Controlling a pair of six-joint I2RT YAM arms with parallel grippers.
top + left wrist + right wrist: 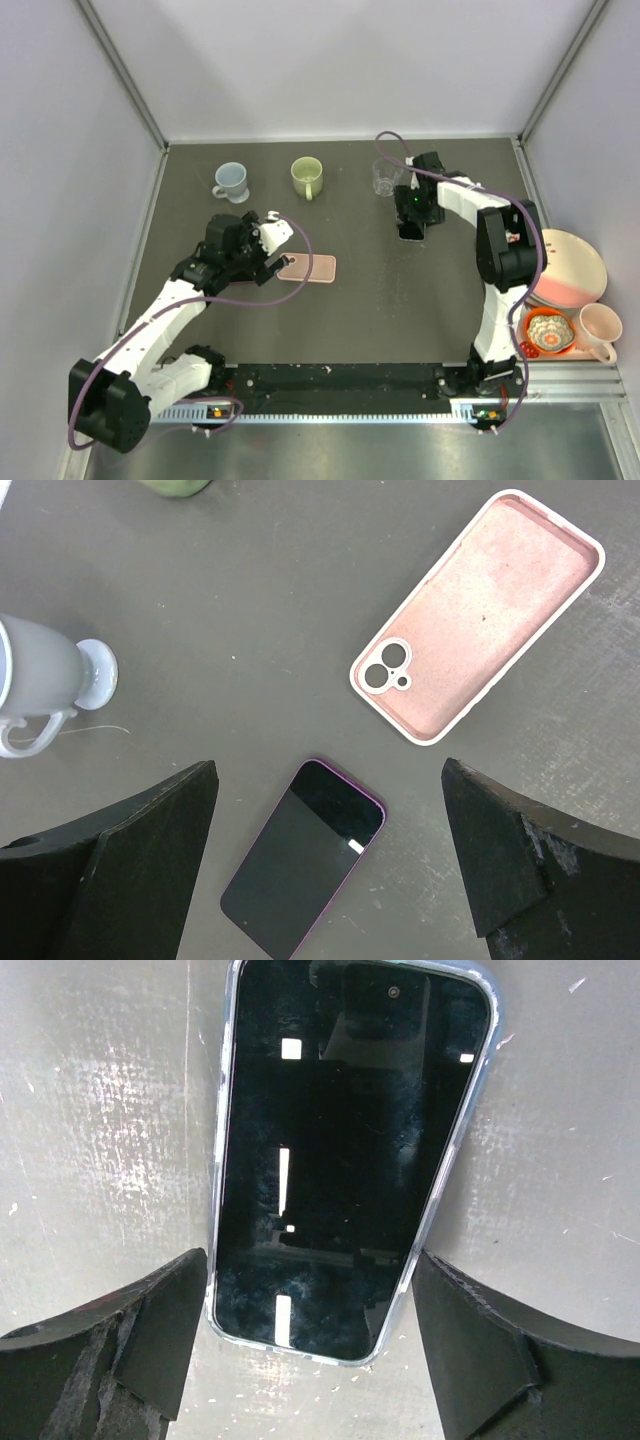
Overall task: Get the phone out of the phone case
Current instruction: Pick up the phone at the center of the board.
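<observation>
**Pink phone case (478, 615) empty, phone (303, 860) lying free**

At the left, the left gripper (329, 780) hangs wide open above the dark table (360, 310). The purple-edged phone lies screen up between its fingers, with neither finger on it. Just right of it and apart, the pink phone case lies hollow side up. Farther right, the right gripper (310, 1260) is spread open astride a second phone (350, 1150), pale-rimmed and lying flat.

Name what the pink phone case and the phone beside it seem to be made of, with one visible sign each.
Pink case: probably silicone or soft plastic, matte; its inside looks dull and faintly mottled. Phone: glossy glass front, apparently; it mirrors a bright patch.
</observation>
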